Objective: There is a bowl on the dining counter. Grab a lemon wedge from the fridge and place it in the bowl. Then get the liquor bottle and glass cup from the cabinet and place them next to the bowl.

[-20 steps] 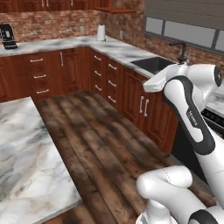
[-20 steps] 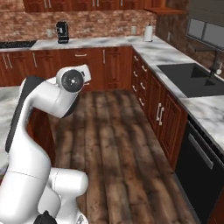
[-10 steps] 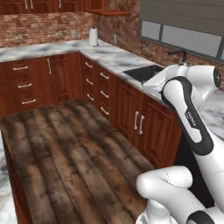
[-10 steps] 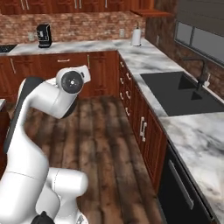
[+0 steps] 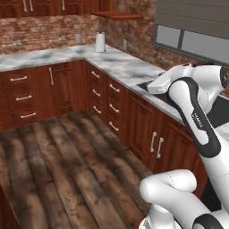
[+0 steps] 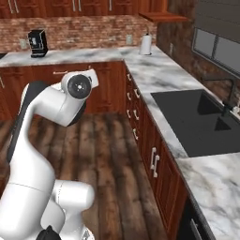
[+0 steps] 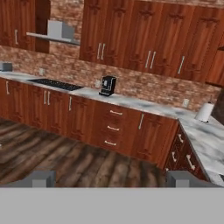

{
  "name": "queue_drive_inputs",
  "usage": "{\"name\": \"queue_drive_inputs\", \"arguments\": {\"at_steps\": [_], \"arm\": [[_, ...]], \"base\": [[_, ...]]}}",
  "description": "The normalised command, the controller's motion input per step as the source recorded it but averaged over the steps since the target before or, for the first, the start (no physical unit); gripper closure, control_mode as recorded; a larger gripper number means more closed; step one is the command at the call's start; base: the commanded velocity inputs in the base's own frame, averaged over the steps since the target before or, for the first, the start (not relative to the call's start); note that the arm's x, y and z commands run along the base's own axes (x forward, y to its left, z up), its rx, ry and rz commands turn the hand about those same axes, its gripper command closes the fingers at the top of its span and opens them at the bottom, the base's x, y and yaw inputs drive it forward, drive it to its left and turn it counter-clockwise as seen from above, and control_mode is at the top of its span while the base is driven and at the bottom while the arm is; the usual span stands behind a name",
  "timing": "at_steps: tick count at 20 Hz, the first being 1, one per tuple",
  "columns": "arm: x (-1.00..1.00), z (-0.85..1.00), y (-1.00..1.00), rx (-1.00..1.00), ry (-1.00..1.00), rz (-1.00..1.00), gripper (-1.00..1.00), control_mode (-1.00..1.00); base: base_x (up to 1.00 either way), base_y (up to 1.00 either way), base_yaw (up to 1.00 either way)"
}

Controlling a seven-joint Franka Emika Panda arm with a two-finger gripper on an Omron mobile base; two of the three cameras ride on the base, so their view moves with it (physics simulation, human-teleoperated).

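In the hand view my gripper (image 7: 111, 179) stands open, its two grey fingertips (image 7: 41, 178) wide apart with nothing between them. It points across the wood floor at a row of red-brown wall cabinets (image 7: 148, 39) above a marble wall counter (image 7: 131, 103). My white arm is folded up high, with its elbow (image 5: 188, 89) over the counter edge in the left base view and a round joint (image 6: 77, 86) in the right base view. The bowl, dining counter, fridge, lemon wedge, liquor bottle and glass cup are out of view.
An L-shaped marble wall counter (image 5: 120, 65) carries a paper towel roll (image 5: 100, 42) at its corner, a black coffee machine (image 6: 37, 43) and a dark sink (image 6: 197, 122) under a window (image 5: 192, 31). A cooktop (image 7: 54, 84) sits below a steel hood (image 7: 57, 33). Dark plank floor (image 5: 58, 170) lies ahead.
The whole picture has shifted: the base has moved, the marble island has slid out of the left base view, and the corner counter looms closer. The arm's pose and the open gripper are unchanged.
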Motion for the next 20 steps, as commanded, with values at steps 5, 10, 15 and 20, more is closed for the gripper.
{"name": "queue_drive_inputs", "arguments": {"at_steps": [5,10,15,20], "arm": [[0.0,0.0,0.0,0.0,0.0,0.0,-1.0,1.0],[0.0,0.0,0.0,0.0,0.0,0.0,-1.0,1.0],[0.0,0.0,0.0,0.0,0.0,0.0,-1.0,1.0],[0.0,0.0,0.0,0.0,0.0,0.0,-1.0,1.0]], "base": [[1.0,-0.07,0.18],[1.0,-0.17,0.33],[1.0,-0.26,0.48],[1.0,-0.24,0.54]]}}
